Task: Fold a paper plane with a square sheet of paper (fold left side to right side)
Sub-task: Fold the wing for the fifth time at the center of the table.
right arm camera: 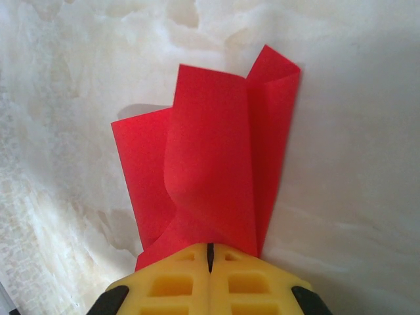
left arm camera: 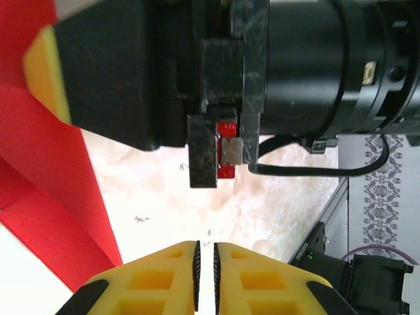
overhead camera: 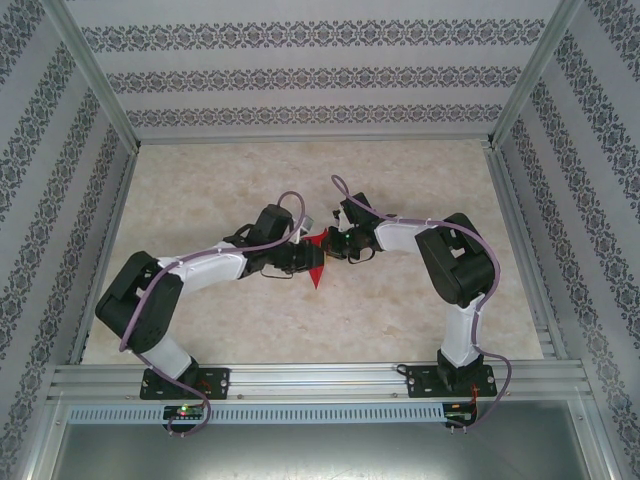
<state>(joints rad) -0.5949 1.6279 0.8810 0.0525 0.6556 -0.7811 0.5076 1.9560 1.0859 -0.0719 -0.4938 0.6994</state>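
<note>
The bright red sheet of paper (right arm camera: pixel 216 157) is creased into a narrower, buckled shape and hangs just over the pale table. My right gripper (right arm camera: pixel 210 252) is shut on its near edge, yellow fingers pressed together. From above, the paper (overhead camera: pixel 318 266) shows as a small red wedge between my left gripper (overhead camera: pixel 299 259) and my right gripper (overhead camera: pixel 335 246). In the left wrist view the paper (left arm camera: pixel 46 197) runs down the left side. There my left gripper (left arm camera: pixel 205 248) stands beside it, open by a narrow slit, with only table showing between the pads.
The right arm's black wrist body (left arm camera: pixel 295 65) hangs close above my left fingers. The marbled tabletop (overhead camera: pixel 420 170) is fenced by aluminium rails (overhead camera: pixel 520 240) and patterned walls. There is free table behind and to both sides of the arms.
</note>
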